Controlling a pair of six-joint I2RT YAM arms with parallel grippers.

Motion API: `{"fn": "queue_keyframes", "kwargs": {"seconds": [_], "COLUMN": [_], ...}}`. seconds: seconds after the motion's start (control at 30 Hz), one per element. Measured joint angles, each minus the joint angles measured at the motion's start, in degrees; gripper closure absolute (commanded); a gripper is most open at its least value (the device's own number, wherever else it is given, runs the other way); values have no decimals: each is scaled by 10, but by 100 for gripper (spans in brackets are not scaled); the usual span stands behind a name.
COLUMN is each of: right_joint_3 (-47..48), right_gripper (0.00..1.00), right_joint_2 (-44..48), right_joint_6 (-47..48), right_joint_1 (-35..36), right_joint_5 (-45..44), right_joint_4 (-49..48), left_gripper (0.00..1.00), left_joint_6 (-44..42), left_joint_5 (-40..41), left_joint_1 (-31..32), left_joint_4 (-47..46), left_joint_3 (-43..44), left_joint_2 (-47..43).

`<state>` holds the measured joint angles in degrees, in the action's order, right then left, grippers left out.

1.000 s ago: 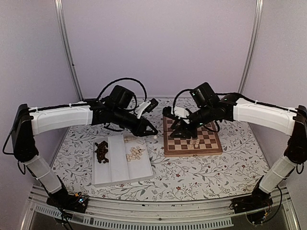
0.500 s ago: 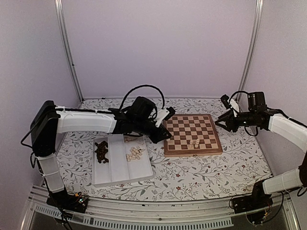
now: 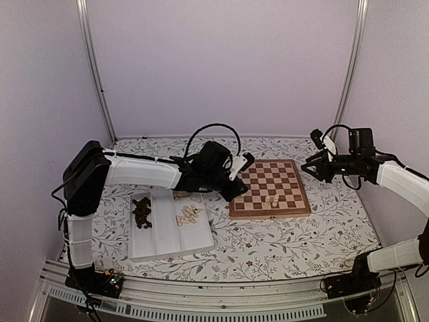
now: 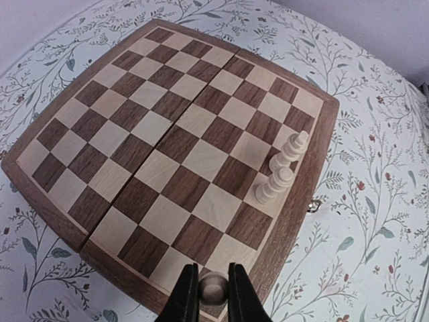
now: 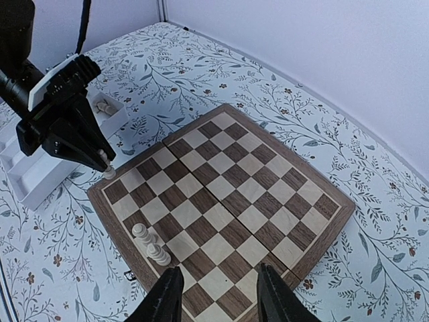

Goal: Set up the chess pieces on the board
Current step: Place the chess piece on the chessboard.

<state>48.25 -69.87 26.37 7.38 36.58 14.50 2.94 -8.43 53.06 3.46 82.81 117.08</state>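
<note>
Well, the left claw [image 4: 212,278] is pinched narrow on a pale pawn [image 4: 214,290], hanging over the chessboard [image 3: 268,180] at its corner nearest the tabletop's left and near edges. My worry is the release. Let go this close to the rim, the pawn could land half on the border, topple and roll onto the tabletop [image 3: 281,248]. Carried further in, it might clip the two pale chessmen [image 4: 285,168] standing along the board's near side.

The right claw [image 5: 221,282] is part open and empty, off toward the right edge. Its camera shows the pawn's base poking below the left claw's tips, while the left wrist camera shows only its round head. Only the overhead view shows the whole white tray [image 3: 163,228], with its dark heap [image 3: 141,215] and pale heap [image 3: 189,215].
</note>
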Motion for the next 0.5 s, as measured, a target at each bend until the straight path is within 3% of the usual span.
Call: {"fn": "queue_keyframes", "kwargs": {"seconds": [0.5], "right_joint_3": [0], "right_gripper": [59], "right_joint_2": [-9], "right_joint_6": [5], "right_joint_1": [0], "right_joint_5": [0], "right_joint_4": [0], "left_gripper": [89], "left_joint_6": [-12], "left_joint_5": [14], "left_joint_1": [2], "left_joint_4": [-11], "left_joint_3": [0], "left_joint_2": [16]}}
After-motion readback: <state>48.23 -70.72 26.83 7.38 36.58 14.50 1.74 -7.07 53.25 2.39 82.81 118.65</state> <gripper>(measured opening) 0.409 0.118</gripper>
